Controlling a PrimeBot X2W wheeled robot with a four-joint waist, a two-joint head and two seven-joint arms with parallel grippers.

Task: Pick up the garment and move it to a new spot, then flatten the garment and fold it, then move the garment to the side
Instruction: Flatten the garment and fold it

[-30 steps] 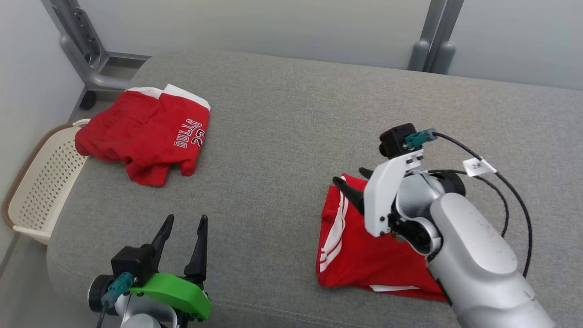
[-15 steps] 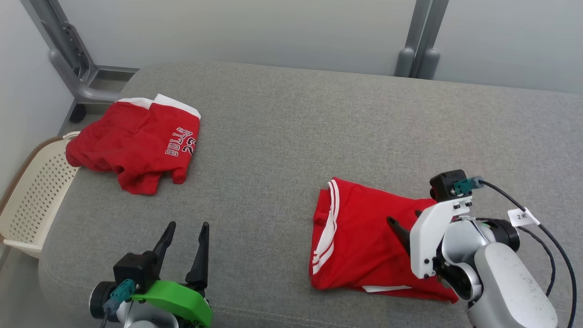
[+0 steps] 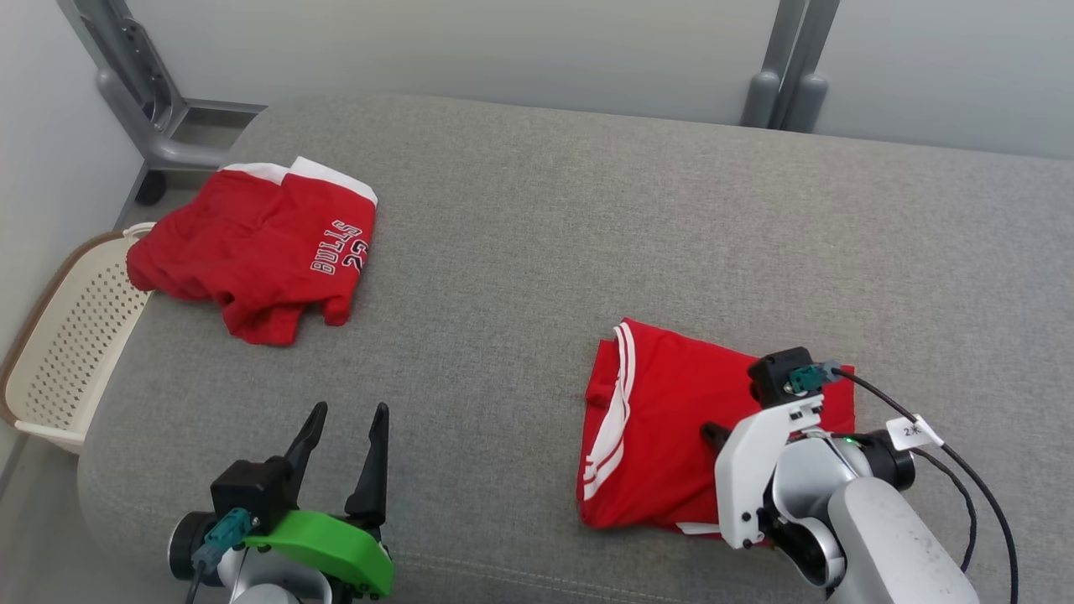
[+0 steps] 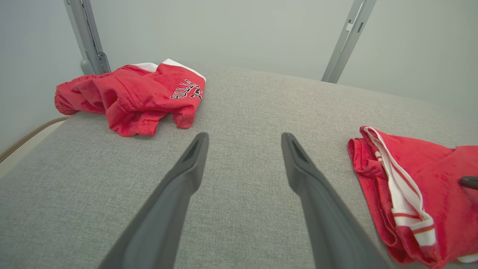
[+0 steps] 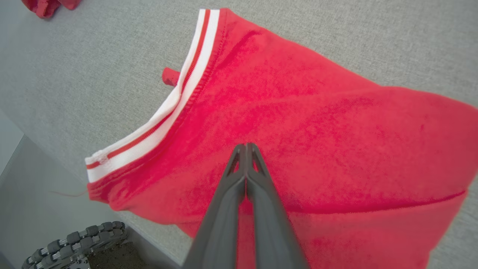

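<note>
On the near right of the grey padded bed (image 3: 545, 235) lies the folded garment (image 3: 663, 419), red with a white-and-red striped band along its left edge. It rests as a flat, roughly square packet close to the front edge of the padding. The right hand (image 3: 715, 436) is over the middle of it, its two dark fingers pressed together at the tips. In the right wrist view the tips point down at the red cloth. They seem to touch the top layer, though whether any fabric is nipped between them is hard to tell from this angle.

The left hand (image 3: 348, 411) is at the near left over bare padding, its fingers well apart and holding nothing. A second red garment (image 3: 260, 252), crumpled, with a white waistband and "BULLS 23" lettering, lies at the far left corner, well apart from the folded one. A cream perforated basket (image 3: 59, 352) stands just beside the left edge of the bed, below it.
</note>
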